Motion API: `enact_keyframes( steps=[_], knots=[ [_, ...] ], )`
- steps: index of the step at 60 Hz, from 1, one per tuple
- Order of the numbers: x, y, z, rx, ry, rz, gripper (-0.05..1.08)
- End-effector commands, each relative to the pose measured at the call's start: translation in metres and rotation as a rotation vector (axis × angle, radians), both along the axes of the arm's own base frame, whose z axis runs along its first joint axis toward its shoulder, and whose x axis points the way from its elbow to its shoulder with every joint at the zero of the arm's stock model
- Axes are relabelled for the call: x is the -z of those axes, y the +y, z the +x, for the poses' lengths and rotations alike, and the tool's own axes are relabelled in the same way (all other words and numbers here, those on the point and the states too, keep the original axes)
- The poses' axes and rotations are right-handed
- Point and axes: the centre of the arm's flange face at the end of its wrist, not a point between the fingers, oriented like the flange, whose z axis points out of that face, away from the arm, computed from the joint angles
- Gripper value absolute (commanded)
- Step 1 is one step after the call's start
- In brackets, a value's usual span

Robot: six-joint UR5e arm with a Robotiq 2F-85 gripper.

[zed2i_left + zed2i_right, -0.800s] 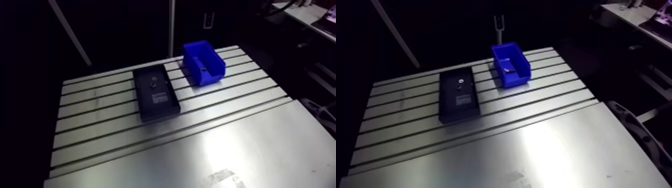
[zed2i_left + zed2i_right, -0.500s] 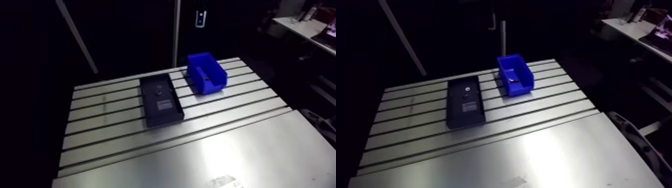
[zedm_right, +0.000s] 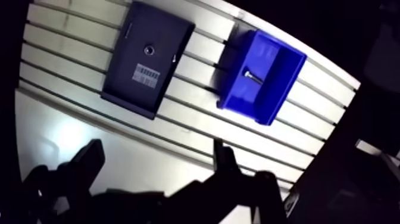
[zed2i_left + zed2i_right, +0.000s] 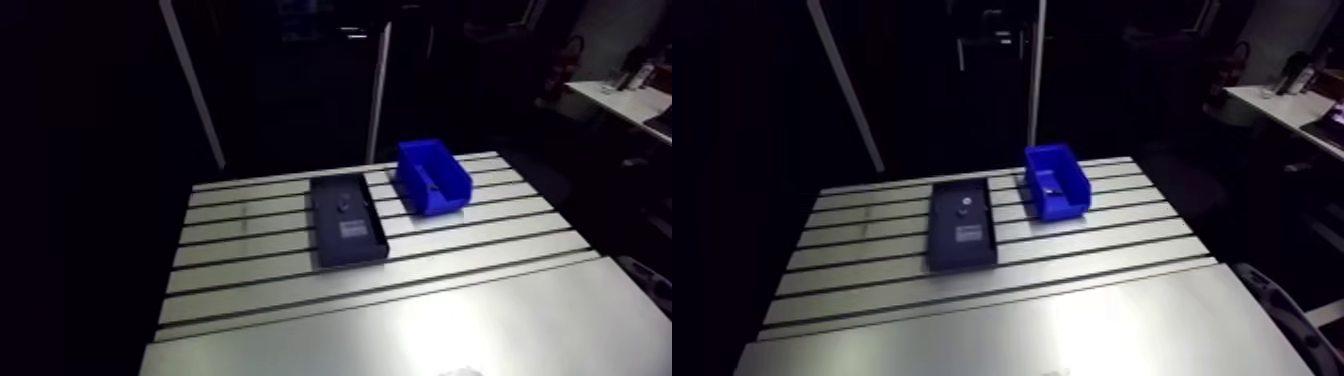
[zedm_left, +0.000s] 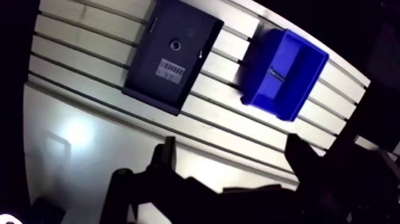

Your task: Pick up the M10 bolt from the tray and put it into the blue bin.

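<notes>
Two arm-view eyes, one scene.
- Slotted table (image 4: 480, 300): fills the lower half of the frame.
- Black tray (image 4: 355, 250): centre of frame, flat across the slots. It holds a white label (image 4: 352, 228) and one small round piece (image 4: 342, 203), too small to identify.
- Blue bin (image 4: 445, 200): right of the tray, just beside it with a strip of table between, open side up.
- Gripper: not made out in this view.

Wrist view.
- Gripper (image 3: 156, 149): jaws spread wide, nothing held, high over the table's plain plate.
- The tray lies ahead of the gripper, with the bin beside the tray.
- M10 bolt (image 3: 253, 75): a small bright piece lying on the bin's floor, not in the tray. Judged from this, the placing looks already done.

Hazards, as judgements.
- A descent onto the tray would likely close on the round piece, which does not look like the bolt.
- Reaching into the bin risks a finger catching its wall and pushing the bin along the slots.
- Nothing else stands between the gripper and either container.
</notes>
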Motion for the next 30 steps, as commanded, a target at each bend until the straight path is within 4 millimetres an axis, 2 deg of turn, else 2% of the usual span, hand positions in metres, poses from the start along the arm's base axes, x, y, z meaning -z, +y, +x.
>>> enact_keyframes(
  steps=[1,16,30],
  knots=[
    [-0.054,-0.053,0.062,0.371,0.075,0.021,0.0],
    [-0.041,-0.043,0.07,0.392,0.053,0.029,0.0],
    [-0.042,-0.036,0.076,0.405,0.053,0.032,0.0]
  ],
)
